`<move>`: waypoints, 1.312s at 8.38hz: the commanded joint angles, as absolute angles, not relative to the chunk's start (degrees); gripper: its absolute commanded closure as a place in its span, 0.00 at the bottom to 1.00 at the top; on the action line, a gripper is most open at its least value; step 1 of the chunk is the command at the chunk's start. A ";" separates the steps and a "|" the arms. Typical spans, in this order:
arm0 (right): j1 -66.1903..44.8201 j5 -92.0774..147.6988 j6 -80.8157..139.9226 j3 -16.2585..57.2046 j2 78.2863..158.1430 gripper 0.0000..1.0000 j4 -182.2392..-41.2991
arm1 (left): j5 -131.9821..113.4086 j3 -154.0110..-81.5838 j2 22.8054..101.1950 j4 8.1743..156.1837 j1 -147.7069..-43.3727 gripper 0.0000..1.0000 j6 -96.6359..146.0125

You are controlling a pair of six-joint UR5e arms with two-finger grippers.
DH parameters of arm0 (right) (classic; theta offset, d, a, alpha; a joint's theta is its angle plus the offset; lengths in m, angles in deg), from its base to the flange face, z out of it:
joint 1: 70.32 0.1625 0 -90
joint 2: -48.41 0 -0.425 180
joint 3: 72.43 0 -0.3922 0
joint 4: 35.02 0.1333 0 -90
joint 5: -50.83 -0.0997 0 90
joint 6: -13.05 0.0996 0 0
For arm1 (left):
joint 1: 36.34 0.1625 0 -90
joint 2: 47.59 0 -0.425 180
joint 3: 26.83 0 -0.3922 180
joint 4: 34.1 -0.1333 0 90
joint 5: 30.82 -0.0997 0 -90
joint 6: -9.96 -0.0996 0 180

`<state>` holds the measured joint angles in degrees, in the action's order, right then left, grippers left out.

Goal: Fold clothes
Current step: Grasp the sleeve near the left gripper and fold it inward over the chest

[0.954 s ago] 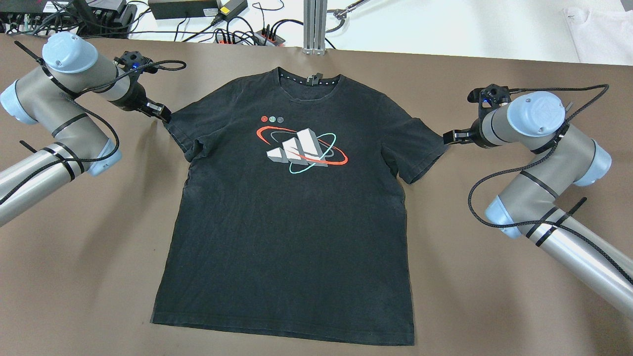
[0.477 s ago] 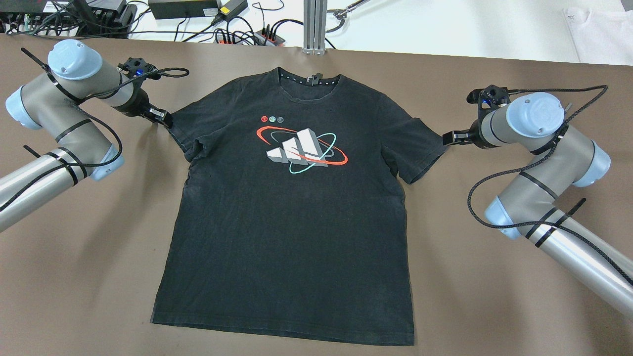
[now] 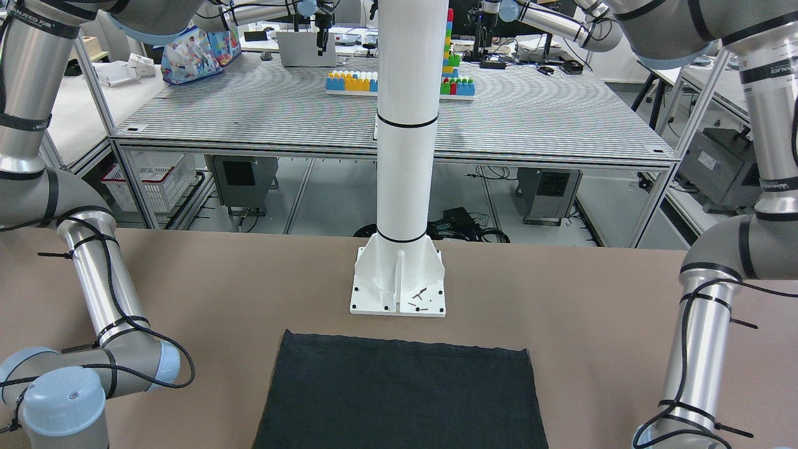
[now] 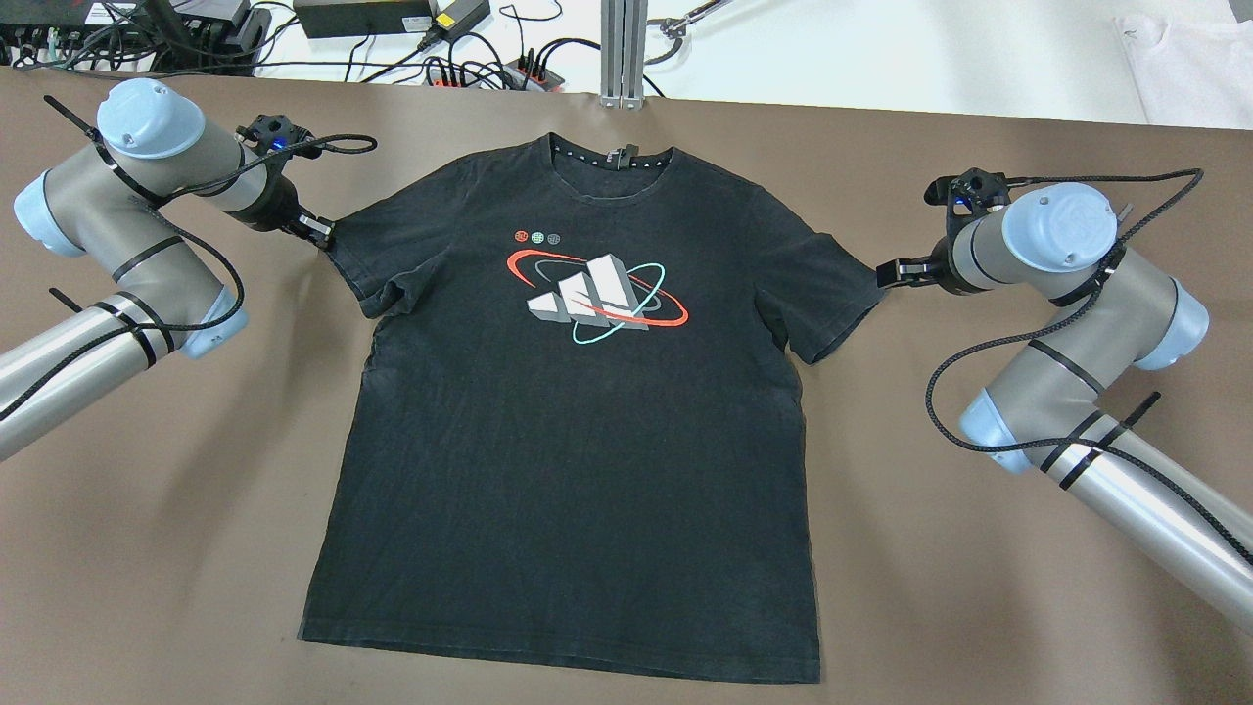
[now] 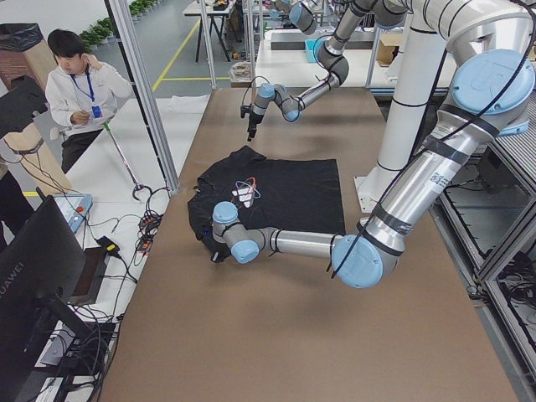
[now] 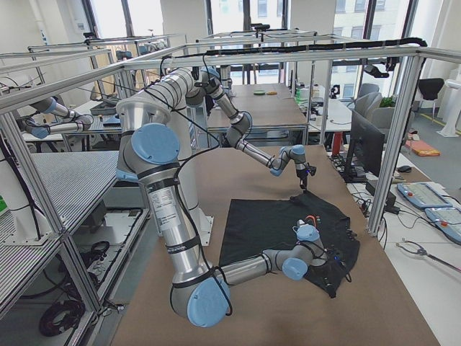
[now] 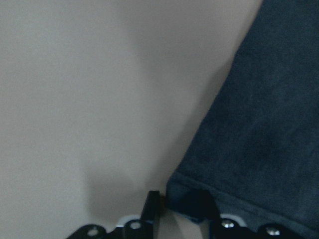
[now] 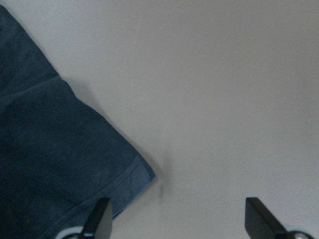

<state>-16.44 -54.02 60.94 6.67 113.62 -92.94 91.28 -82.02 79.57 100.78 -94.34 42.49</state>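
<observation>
The shirt lies flat on the table, print up, collar away from me and hem toward me. My left gripper is down at the outer corner of the left sleeve, its fingers close together with the hem corner pinched between them. I judge I hold it there to draw the sleeve out straight, since the cloth is bunched near the armpit. My right gripper sits low at the tip of the right sleeve, fingers spread wide, one beside the hem corner and the other over bare table, holding nothing. I place both at the sleeves because a clean fold wants flat cloth first. Folding proper has not begun, to my eye. Next the right should close on its corner; the risk is catching one layer only
</observation>
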 commanded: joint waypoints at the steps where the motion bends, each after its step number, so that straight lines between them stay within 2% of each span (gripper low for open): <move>1: -16.44 -54.02 60.95 6.76 113.53 0.06 -92.94 | 93.45 -82.46 79.76 101.25 -94.79 1.00 42.65; 6: -16.44 -54.02 61.04 6.76 113.53 0.06 -92.94 | 94.16 -90.98 81.07 100.72 -94.71 1.00 57.73; 11: -16.44 -54.02 61.13 6.76 113.53 0.06 -92.94 | 85.31 -90.99 90.72 95.74 -88.92 1.00 70.94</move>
